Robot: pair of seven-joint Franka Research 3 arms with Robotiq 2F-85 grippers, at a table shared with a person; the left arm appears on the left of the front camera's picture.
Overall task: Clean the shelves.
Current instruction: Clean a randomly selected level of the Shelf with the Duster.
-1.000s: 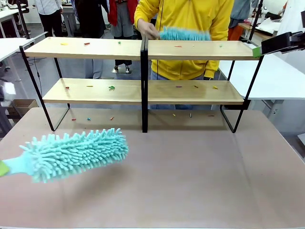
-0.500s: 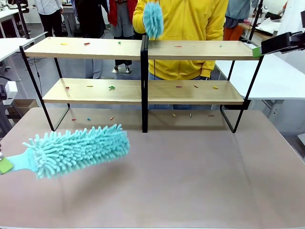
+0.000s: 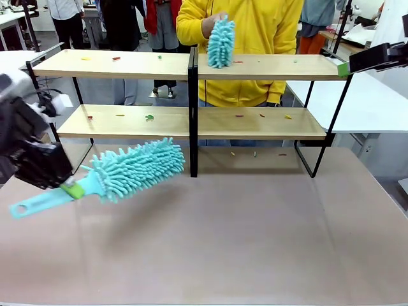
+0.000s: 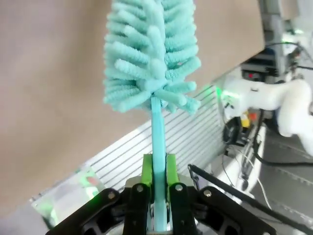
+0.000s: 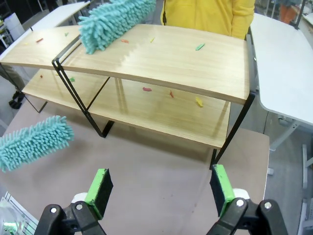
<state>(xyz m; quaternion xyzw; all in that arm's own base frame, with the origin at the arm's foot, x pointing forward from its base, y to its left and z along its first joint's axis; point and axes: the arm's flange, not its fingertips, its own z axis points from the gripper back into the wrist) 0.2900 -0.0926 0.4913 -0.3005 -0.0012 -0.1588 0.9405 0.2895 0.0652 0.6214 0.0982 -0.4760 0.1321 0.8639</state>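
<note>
Closing in on the shelves (image 3: 127, 64) now, the left gripper (image 3: 71, 190) has its green pads clamped tight on the flat handle of a teal duster (image 3: 137, 169). The wrist view confirms it: jaws pinched on the handle, fluffy head straight ahead.

The key line-up is this. The duster's long axis runs from the handle at low left up to the right, its tip in front of the lower board's left half, just short of the black post (image 3: 193, 115). The shelves lie beyond and slightly above that tip, so I'd judge a push forward and a small lift puts it on the lower board. Coloured bits (image 3: 150, 117) are scattered on both boards and on the table (image 3: 255, 242) underneath. The left arm is clearly the nearer one for that left half.

The right gripper (image 5: 160, 188) hangs wide open, holding nothing, up by the right end of the top board.

Compared with a second ago, the duster was low over the table at far left; it has now swung up and in. The person's duster (image 3: 221, 41) was held level over the top right board then; now a hand (image 3: 210, 25) stands it tip-down beside the post.
</note>
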